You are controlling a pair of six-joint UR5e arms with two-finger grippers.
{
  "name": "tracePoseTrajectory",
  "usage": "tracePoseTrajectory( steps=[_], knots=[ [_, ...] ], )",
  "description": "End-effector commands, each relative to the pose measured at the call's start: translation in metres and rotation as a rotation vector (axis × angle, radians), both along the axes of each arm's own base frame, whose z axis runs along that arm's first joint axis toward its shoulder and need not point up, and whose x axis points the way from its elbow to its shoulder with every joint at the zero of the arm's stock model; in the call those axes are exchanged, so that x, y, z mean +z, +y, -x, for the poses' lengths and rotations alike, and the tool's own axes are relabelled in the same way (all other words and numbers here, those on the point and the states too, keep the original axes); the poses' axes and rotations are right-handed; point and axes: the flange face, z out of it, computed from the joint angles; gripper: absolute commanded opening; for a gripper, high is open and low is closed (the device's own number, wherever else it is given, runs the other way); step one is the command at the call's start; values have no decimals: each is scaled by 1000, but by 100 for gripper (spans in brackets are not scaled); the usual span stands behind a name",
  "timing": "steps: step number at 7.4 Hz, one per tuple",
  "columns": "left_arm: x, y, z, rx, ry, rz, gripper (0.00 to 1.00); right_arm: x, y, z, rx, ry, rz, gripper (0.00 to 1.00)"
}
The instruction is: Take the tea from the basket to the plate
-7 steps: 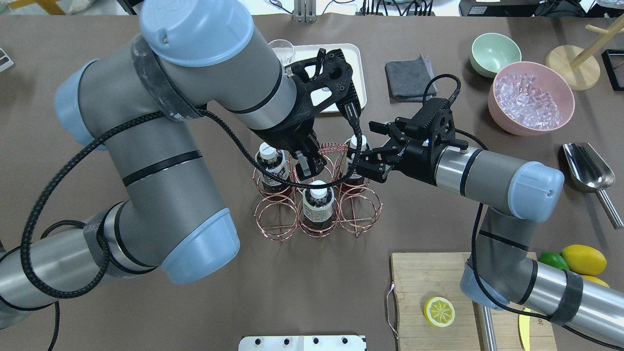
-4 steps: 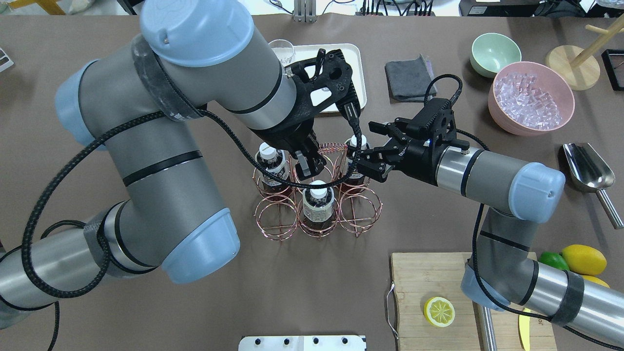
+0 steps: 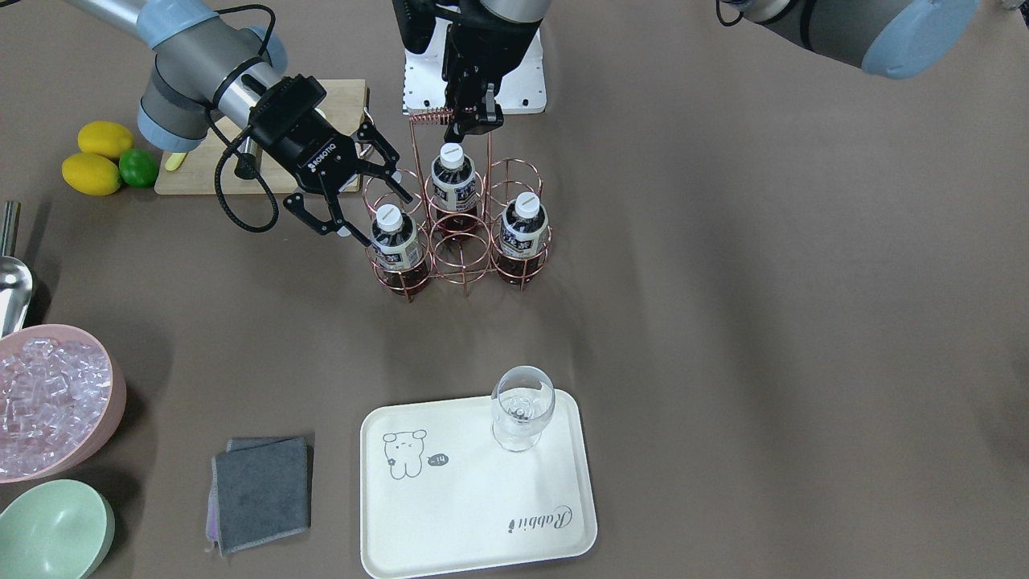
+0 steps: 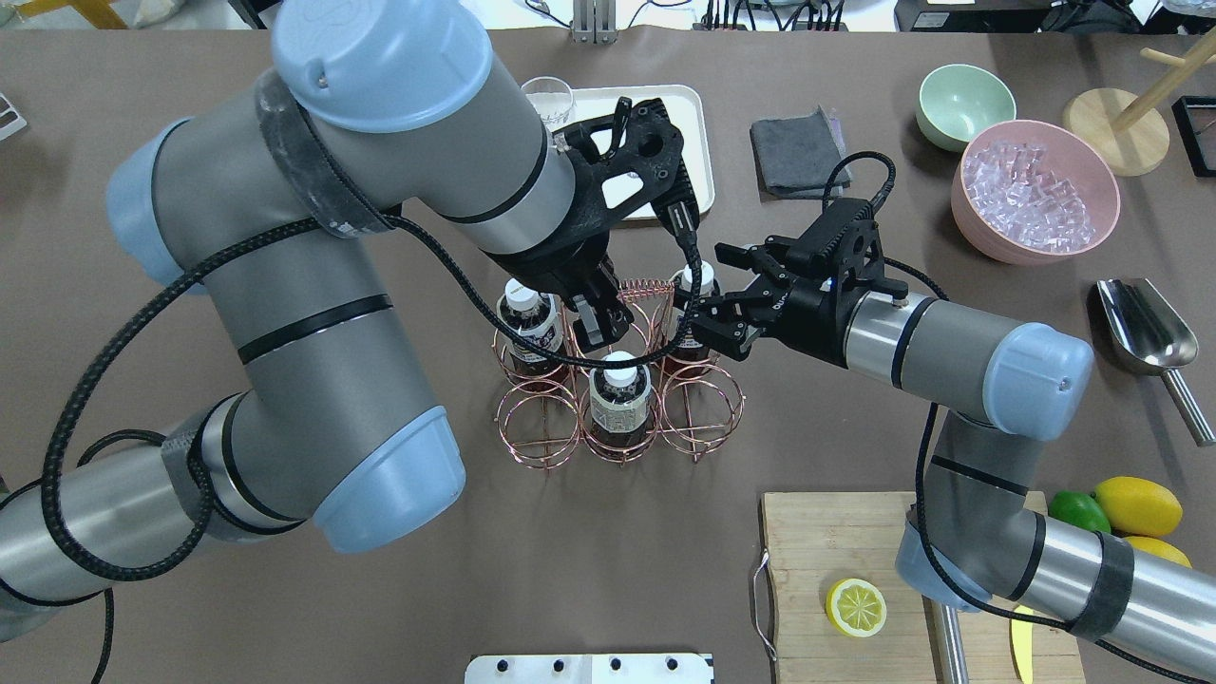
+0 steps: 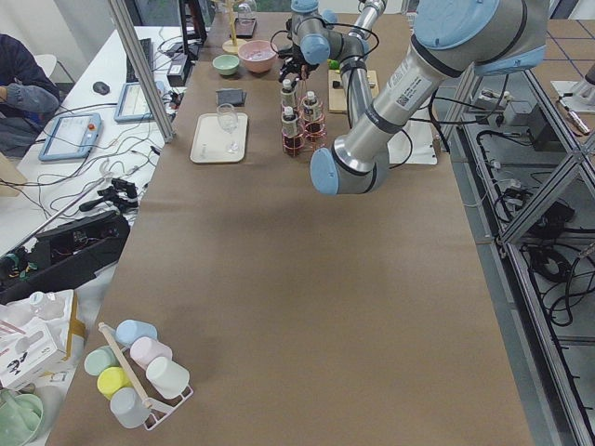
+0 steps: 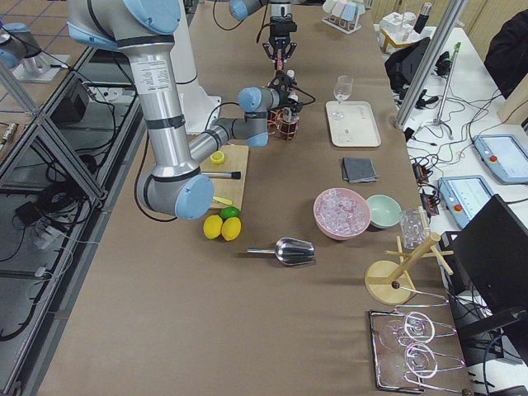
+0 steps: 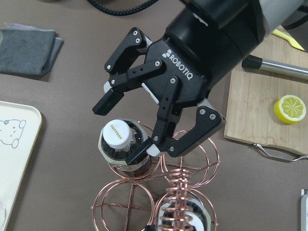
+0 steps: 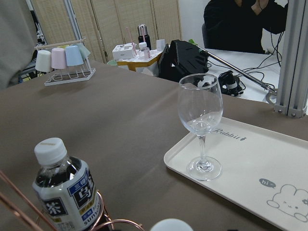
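Note:
The copper wire basket (image 3: 458, 259) stands mid-table with three tea bottles in it (image 4: 619, 394). My right gripper (image 3: 376, 214) is open, its fingers on either side of the cap of the end tea bottle (image 3: 394, 237), apart from it; the left wrist view shows this too (image 7: 117, 135). My left gripper (image 3: 473, 121) is shut on the basket's handle beside its coil (image 3: 430, 117). The cream plate (image 3: 474, 507) lies on the far side of the basket from me and bears a stemmed glass (image 3: 522, 406).
A grey cloth (image 3: 261, 490), a pink bowl of ice (image 4: 1035, 190) and a mint-green bowl (image 4: 964, 104) lie to the plate's right. A metal scoop (image 4: 1145, 332), lemons, a lime and a cutting board (image 4: 836, 541) with a lemon half are at my right.
My right gripper has closed a little, still open. My left gripper and the basket have not moved.

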Motion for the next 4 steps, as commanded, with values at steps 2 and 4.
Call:
tracePoseTrajectory(
  steps=[2, 4],
  knots=[
    [0, 1, 0, 3, 1, 0, 0, -2, 8, 5, 4, -3, 0, 48],
    [1, 0, 0, 2, -1, 2, 0, -5, 12, -3, 6, -13, -7, 48]
  ],
)
